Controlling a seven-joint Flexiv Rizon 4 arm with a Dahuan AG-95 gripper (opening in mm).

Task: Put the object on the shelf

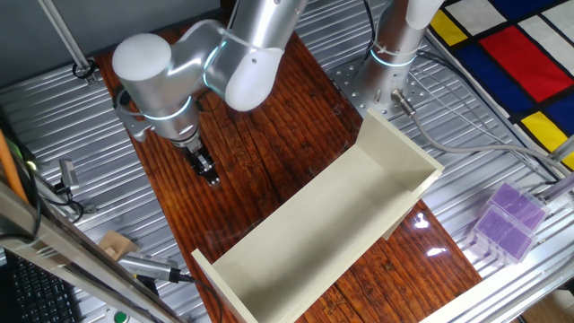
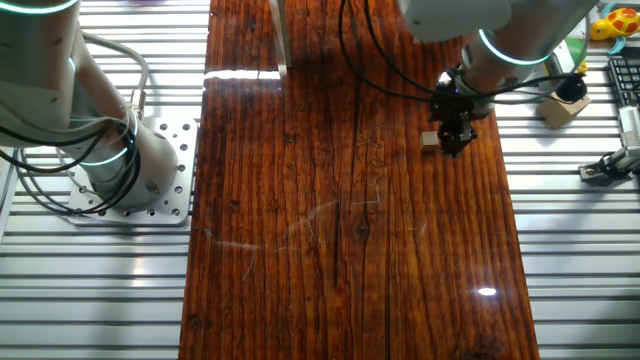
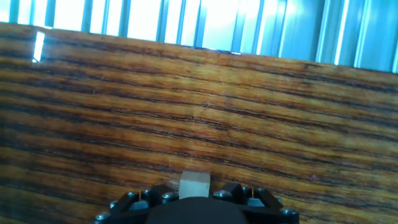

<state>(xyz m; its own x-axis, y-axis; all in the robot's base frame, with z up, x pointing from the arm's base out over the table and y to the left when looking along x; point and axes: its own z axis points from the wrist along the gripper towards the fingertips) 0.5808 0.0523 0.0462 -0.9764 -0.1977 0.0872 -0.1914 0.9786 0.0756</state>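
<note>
The object, a tiny tan wooden cube, sits on the table below my fingertips at the bottom edge of the hand view, with the dark fingers apart and not touching it. In the other fixed view the cube shows at table level, by the left side of my gripper. My gripper is low over the wooden tabletop and the cube is hidden there. The long cream-white shelf lies diagonally to the right of it, open side up.
A purple translucent box stands at the right on the metal surface. A larger pale wood block lies at the lower left, also in the other fixed view. A second arm's base stands beside the wooden board.
</note>
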